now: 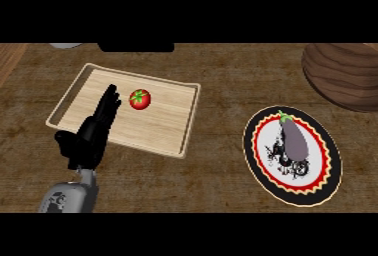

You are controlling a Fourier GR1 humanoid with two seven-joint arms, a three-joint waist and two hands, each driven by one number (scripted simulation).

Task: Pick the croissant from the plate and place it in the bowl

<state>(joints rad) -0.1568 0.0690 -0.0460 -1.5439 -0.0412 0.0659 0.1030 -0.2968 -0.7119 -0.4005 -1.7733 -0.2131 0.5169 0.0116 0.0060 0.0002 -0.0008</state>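
Grey forearm [70, 197] enters at the lower left of the frame, and its black left hand [92, 132] lies above the left part of a wooden tray [162, 127]. The fingers are straight and close together, pointing to the upper edge, with the thumb out to the left; they hold nothing. At the right of centre a plate [255, 160], black-rimmed with a red and yellow zigzag band, carries a purple eggplant [295, 140] with its green stem toward the top. A dark wooden bowl [343, 72] sits at the upper right, cut off by the frame's edge, near the plate but apart from it. On the tray a red tomato [140, 99] rests just right of the fingertips, not touching them. All stand on a brown wooden counter [221, 190].
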